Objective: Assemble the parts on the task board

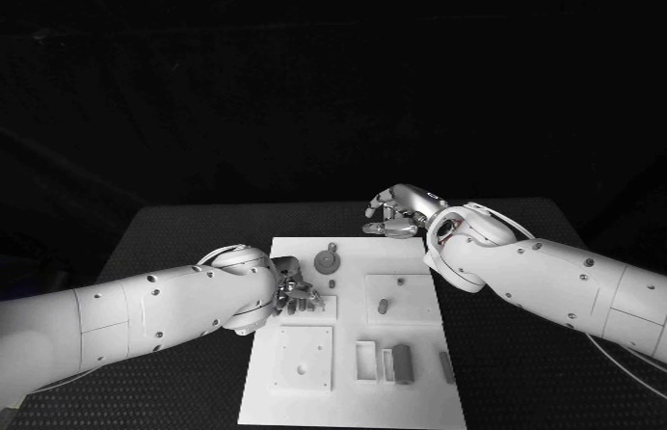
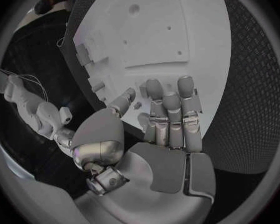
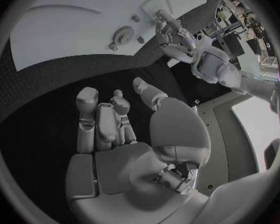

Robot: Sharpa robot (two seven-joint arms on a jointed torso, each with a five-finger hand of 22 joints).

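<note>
The task board (image 1: 355,353) is laid in the middle of the black table (image 1: 181,228), its long axis running from 12 to 6 o'clock in the head view. It reads as a stiff, flat plate, likely heavy enough to stay put while parts are pressed in.

The left hand (image 1: 296,293) is held over the board's 9 o'clock edge, fingers close together and bent in its wrist view, nothing seen in them. The right hand (image 1: 400,211) is held off the board's 1 o'clock corner above the table, fingers loosely curled with nothing in them.

A round disc part (image 1: 328,260) lies near the board's 12 o'clock end, flat and probably light; its rim is judged the best hold. A dark oblong block (image 1: 402,363) stands toward 5 o'clock, long axis 12 to 6, likely rigid and best pinched across its narrow sides. A small peg (image 1: 383,306) stands upright in a raised square near centre, likely slippery and pinched at its tip.
</note>
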